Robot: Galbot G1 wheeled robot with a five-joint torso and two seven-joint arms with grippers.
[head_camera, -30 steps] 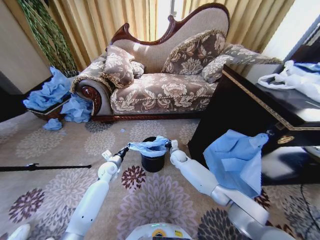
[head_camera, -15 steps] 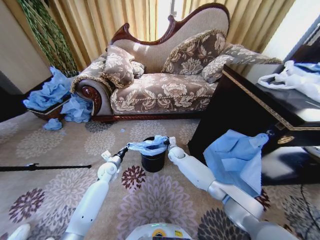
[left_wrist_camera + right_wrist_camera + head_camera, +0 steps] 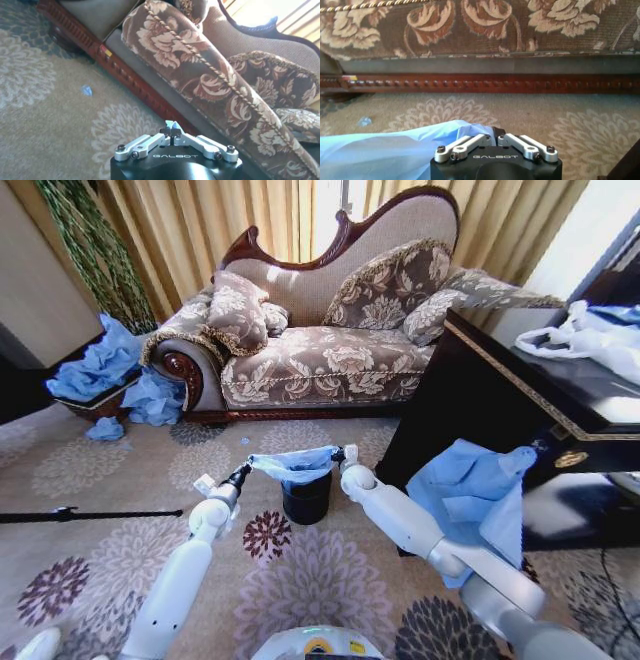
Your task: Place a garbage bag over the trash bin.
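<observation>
Place: a living room in a home
Signs: a flowery sofa [image 3: 320, 340] with pillows, long curtains [image 3: 230, 220], a patterned carpet [image 3: 120, 470], a dark wooden cabinet [image 3: 520, 410]

Both tools [image 3: 239, 475] [image 3: 338, 454] clamped (arms outstretched).
</observation>
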